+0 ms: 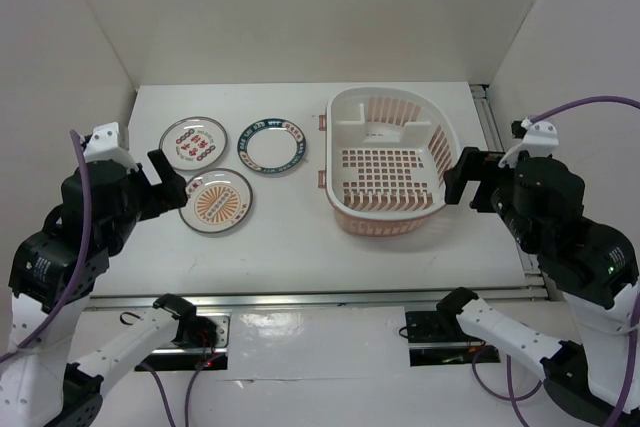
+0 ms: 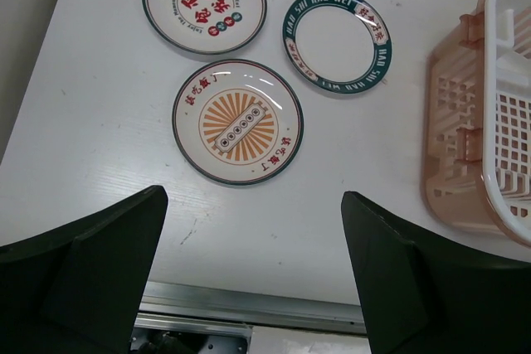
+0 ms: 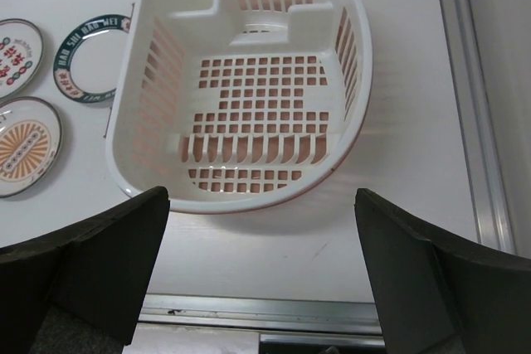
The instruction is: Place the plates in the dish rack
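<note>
Seen from above, three plates lie flat on the white table (image 1: 290, 247), left of centre and close together without overlapping. The red plate (image 1: 194, 142) is furthest back and left, the blue-green plate (image 1: 272, 145) sits just to its right, and the orange plate (image 1: 215, 201) is nearest the arms. The rack (image 1: 336, 137) stands empty to their right, close beside the blue-green plate.

The left gripper (image 2: 253, 205) hangs over the table's near edge, jaws spread wide and empty, with the orange plate just ahead. The right gripper (image 3: 261, 196) is also wide and empty, facing the rack.

We judge the plates stiff, light and glossy, so likely slippery. We cannot tell whether they are ceramic or plastic, so treat them as breakable. Lying flat, each offers only its raised rim. We would pinch the near rim of the orange plate, one finger under the lip.
</note>
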Robot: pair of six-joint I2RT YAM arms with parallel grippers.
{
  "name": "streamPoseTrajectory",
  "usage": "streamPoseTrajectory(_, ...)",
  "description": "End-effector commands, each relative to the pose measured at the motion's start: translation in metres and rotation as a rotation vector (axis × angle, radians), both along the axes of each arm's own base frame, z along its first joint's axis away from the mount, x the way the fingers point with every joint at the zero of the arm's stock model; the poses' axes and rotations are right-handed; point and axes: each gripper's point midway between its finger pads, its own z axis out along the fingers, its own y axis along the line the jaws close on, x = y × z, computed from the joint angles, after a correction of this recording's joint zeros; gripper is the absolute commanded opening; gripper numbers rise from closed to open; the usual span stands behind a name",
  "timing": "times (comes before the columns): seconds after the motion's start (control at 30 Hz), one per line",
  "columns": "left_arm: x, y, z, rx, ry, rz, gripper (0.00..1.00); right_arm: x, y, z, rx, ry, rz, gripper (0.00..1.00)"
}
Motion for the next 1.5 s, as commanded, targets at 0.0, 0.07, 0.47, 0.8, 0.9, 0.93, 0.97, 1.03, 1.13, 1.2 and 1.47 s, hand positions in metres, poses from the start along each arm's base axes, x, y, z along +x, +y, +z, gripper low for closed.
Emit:
streamPoseTrajectory(0.0, 0.008, -0.01, 0.007, -0.049, -0.05, -0.022, 1.0, 0.002, 0.009, 0.01, 0.034, -0.056, 0.055, 1.0)
streamPoseTrajectory(0.07, 0.016, -0.013, 0.004, -0.048, -0.046, -0.022, 1.0, 0.01, 0.015, 0.007, 0.023, -0.037, 0.055, 1.0)
streamPoseTrajectory(0.47, 0.135, 0.001, -0.047, -0.227, 0.018, 0.142, 1.0, 0.043, 0.083, 0.006, 0.152, -0.089, 0.282, 1.0)
streamPoseTrajectory(0.8, 0.199, 0.103, -0.14, -0.55, -0.018, 0.301, 1.0, 0.045, 0.104, -0.028, 0.162, -0.027, 0.367, 1.0)
streamPoseTrajectory(0.9, 0.216, 0.114, -0.171, -0.587, -0.013, 0.29, 1.0, 0.045, 0.109, -0.043, 0.16, 0.004, 0.388, 1.0)
streamPoseTrajectory(0.93, 0.223, 0.116, -0.192, -0.627, 0.035, 0.293, 1.0, 0.043, 0.112, -0.038, 0.165, -0.012, 0.414, 1.0)
streamPoseTrajectory(0.97, 0.227, 0.114, -0.201, -0.649, 0.051, 0.284, 1.0, 0.043, 0.112, -0.045, 0.16, 0.002, 0.413, 1.0)
streamPoseTrajectory(1.03, 0.236, 0.122, -0.213, -0.657, 0.046, 0.283, 1.0, 0.04, 0.113, -0.044, 0.17, -0.011, 0.427, 1.0)
streamPoseTrajectory(1.13, 0.253, 0.132, -0.237, -0.653, 0.089, 0.286, 0.98, 0.039, 0.113, -0.043, 0.174, -0.023, 0.428, 1.0)
streamPoseTrajectory(1.2, 0.262, 0.134, -0.255, -0.66, 0.121, 0.282, 0.96, 0.039, 0.113, -0.043, 0.174, -0.023, 0.428, 1.0)
streamPoseTrajectory(1.47, 0.27, 0.153, -0.296, -0.688, 0.162, 0.351, 0.84, 0.04, 0.113, -0.04, 0.171, -0.036, 0.433, 1.0)
